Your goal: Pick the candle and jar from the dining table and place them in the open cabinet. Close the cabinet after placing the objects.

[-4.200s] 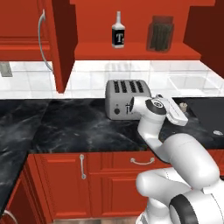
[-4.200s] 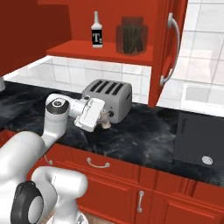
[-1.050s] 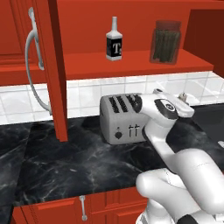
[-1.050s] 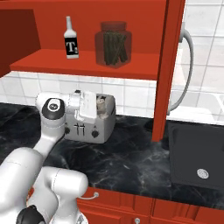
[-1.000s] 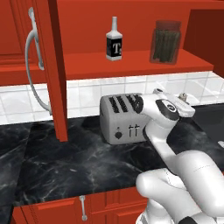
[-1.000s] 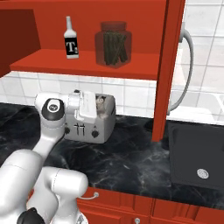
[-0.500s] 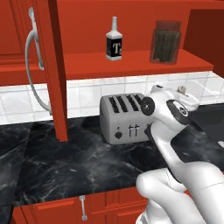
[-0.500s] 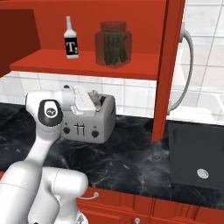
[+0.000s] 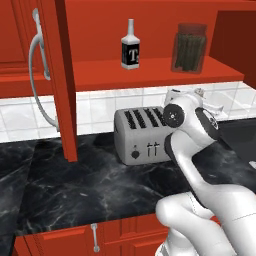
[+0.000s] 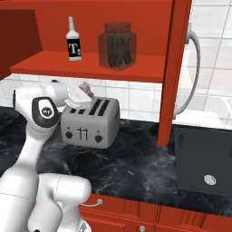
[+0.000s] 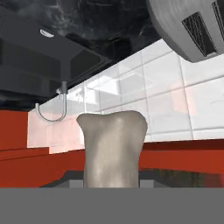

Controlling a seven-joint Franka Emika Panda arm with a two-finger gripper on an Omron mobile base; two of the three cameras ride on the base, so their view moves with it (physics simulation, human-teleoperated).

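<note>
Gripper (image 10: 85, 89), left of centre in the right base view, is closed on the candle (image 11: 113, 148), bottom centre of the hand view. Jar (image 9: 189, 47) sits upper right on the cabinet (image 9: 150, 70) shelf, toaster (image 9: 141, 134) below.

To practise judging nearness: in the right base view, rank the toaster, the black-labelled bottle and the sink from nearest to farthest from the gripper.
1. Toaster: directly under the gripper, which holds the candle.
2. Bottle: on the cabinet shelf above it.
3. Sink: far right, beyond the open door.
</note>
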